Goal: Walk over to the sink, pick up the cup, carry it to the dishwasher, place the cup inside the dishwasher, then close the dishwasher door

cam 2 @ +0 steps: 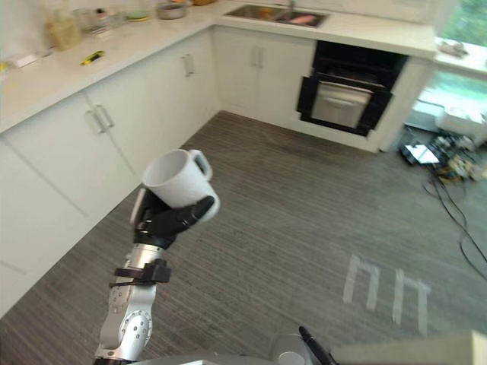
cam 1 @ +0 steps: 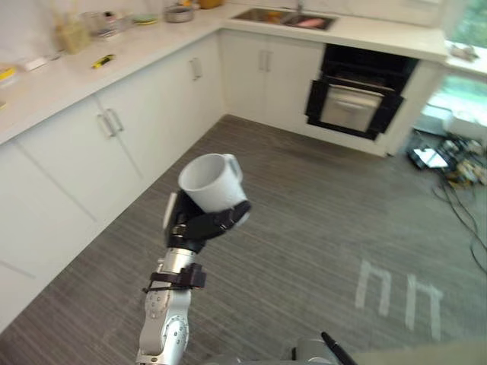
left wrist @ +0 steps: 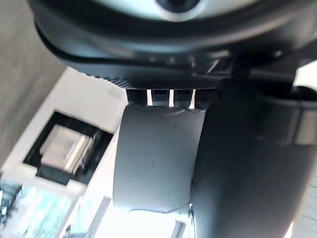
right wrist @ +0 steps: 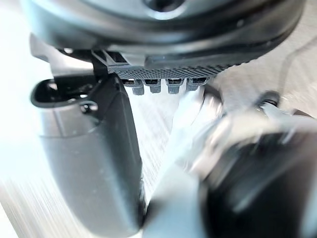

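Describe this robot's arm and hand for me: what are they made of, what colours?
The left arm looks like silver-grey metal, built from rounded segments, with a black band clamped round its wrist. The left hand is dark, almost black, with slim fingers. Seen close up, the right hand has a dark rounded body with a dotted, textured strip along its edge.

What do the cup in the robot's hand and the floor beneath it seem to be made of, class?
The cup, held in the left hand: probably glazed ceramic, being plain white, opaque, smooth, with a thick rim and handle; plastic is possible. The floor: grey streaked boards, matt, likely laminate or vinyl.
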You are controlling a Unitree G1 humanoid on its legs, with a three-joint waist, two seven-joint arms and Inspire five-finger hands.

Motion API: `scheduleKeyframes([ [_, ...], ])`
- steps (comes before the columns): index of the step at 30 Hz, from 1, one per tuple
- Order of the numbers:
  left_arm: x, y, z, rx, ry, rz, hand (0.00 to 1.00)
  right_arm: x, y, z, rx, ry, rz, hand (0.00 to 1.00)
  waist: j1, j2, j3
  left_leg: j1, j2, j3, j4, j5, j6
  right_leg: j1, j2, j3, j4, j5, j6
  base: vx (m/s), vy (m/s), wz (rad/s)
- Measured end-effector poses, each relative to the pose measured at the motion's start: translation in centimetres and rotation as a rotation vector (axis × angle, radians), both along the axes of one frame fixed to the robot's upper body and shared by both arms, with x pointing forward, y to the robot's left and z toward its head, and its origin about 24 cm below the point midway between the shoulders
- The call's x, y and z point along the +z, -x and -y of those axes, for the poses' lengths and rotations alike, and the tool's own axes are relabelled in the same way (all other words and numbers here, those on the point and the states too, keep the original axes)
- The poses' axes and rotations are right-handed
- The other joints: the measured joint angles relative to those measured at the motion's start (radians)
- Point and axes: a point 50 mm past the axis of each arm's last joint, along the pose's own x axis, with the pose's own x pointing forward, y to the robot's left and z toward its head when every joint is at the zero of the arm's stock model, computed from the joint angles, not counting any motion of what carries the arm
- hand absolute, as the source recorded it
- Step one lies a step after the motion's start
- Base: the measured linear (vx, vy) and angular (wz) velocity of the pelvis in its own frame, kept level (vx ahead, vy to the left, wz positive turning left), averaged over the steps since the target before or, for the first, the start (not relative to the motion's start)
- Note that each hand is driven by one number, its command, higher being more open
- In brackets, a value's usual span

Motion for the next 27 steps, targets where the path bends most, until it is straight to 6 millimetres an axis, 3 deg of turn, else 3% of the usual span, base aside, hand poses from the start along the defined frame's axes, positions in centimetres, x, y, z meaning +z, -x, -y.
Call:
scheduleKeyframes([
  [2, -0.4, 0.5, 1.1, -0.077, -0.004, -0.009, 0.0, -0.2, 0.5, -0.4, 0.009, -0.019, -0.034, 1.0, 0.026, -0.029, -0.027, 0.032, 0.004, 0.025, 0.008, -0.028, -0.048, 0.014, 0.025, -0.046, -0.146, 0.116, -0.03, 0.39, -0.12, 0.81],
  [3, -0.6, 0.7, 1.3, -0.086, 0.005, -0.027, 0.0, -0.1, 0.3, -0.4, 0.04, -0.025, -0.032, 1.0, 0.022, -0.032, -0.046, 0.039, 0.007, 0.032, 0.039, -0.054, -0.094, 0.033, 0.039, -0.075, -0.199, 0.202, -0.054, 0.43, -0.15, 0.41],
  [4, -0.9, 0.9, 1.5, -0.09, 0.019, -0.055, 0.0, 0.0, 0.0, 0.2, 0.048, -0.019, -0.019, 1.0, 0.029, -0.004, -0.074, 0.03, 0.034, 0.073, 0.086, -0.058, -0.117, 0.069, 0.057, -0.087, -0.248, 0.215, -0.074, 0.42, -0.126, 0.21],
  [5, -0.9, 0.8, 1.5, -0.088, 0.017, -0.054, 0.0, 0.0, -0.5, 0.3, 0.055, -0.02, -0.001, 1.0, 0.031, -0.004, -0.079, 0.017, 0.043, 0.092, 0.127, -0.057, -0.132, 0.092, 0.054, -0.077, -0.282, 0.22, -0.081, 0.39, -0.07, -0.21],
  [6, -0.7, 0.7, 1.2, -0.091, -0.001, -0.045, 0.0, 0.1, -1.7, 0.0, 0.058, -0.032, 0.041, 1.0, 0.037, -0.009, -0.081, 0.005, 0.086, 0.161, 0.141, -0.099, -0.119, 0.128, 0.055, -0.07, -0.327, 0.227, -0.079, 0.33, -0.095, -0.13],
  [7, -0.6, 0.5, 1.3, -0.107, -0.011, -0.038, 0.0, 0.0, -2.6, -0.3, 0.057, -0.041, 0.059, 1.0, 0.027, -0.011, -0.083, 0.006, 0.132, 0.192, 0.095, -0.134, -0.136, 0.146, 0.052, -0.07, -0.345, 0.227, -0.08, 0.29, -0.121, -0.04],
  [8, -0.6, 0.6, 1.4, -0.112, -0.009, -0.038, 0.0, 0.0, -2.9, -0.2, 0.056, -0.042, 0.065, 1.0, 0.024, -0.012, -0.083, 0.005, 0.146, 0.195, 0.063, -0.135, -0.138, 0.153, 0.049, -0.07, -0.355, 0.227, -0.08, 0.23, -0.119, -0.04],
  [9, -0.9, 0.6, 1.5, -0.117, -0.008, -0.045, 0.0, 0.0, -3.1, 0.0, 0.054, -0.046, 0.072, 1.0, 0.028, -0.008, -0.084, 0.019, 0.181, 0.202, -0.024, -0.116, -0.148, 0.163, 0.047, -0.059, -0.369, 0.228, -0.079, 0.18, -0.03, -0.12],
  [10, -1.2, 0.6, 1.3, -0.114, -0.013, -0.061, 0.0, 0.0, -2.8, 0.2, 0.039, -0.051, 0.077, 1.0, 0.026, 0.006, -0.09, 0.026, 0.225, 0.221, -0.099, -0.033, -0.16, 0.176, 0.056, -0.057, -0.388, 0.231, -0.073, 0.16, 0.022, -0.23],
  [11, -1.4, 0.6, 1.2, -0.108, -0.017, -0.07, 0.0, 0.0, -2.7, 0.4, 0.036, -0.051, 0.083, 1.0, 0.027, 0.016, -0.091, 0.027, 0.241, 0.23, -0.097, 0.007, -0.157, 0.181, 0.063, -0.05, -0.396, 0.234, -0.068, 0.09, 0.091, -0.37],
  [12, -2.0, 0.5, 0.5, -0.084, -0.035, -0.09, 0.0, 0.1, -2.6, 0.7, 0.042, -0.05, 0.096, 1.0, 0.023, 0.023, -0.095, 0.039, 0.235, 0.247, -0.099, 0.006, -0.153, 0.189, 0.06, -0.027, -0.412, 0.243, -0.06, 0.05, 0.102, -0.41],
  [16, -2.2, 0.3, -2.4, 0.005, -0.111, -0.106, 0.0, 0.1, -2.2, 0.4, 0.057, -0.066, 0.119, 1.0, 0.003, 0.01, -0.084, 0.04, 0.211, 0.28, -0.107, -0.001, -0.142, 0.193, 0.042, 0.002, -0.46, 0.271, -0.033, 0.0, 0.07, -0.26],
  [27, -1.7, 0.2, -3.7, 0.098, -0.147, -0.06, 0.0, 0.1, -1.7, 0.6, 0.029, -0.083, 0.115, 1.0, -0.002, 0.02, -0.07, 0.067, 0.228, 0.302, -0.111, -0.003, -0.148, 0.21, 0.063, 0.021, -0.472, 0.281, -0.038, -0.03, -0.021, -0.06],
])
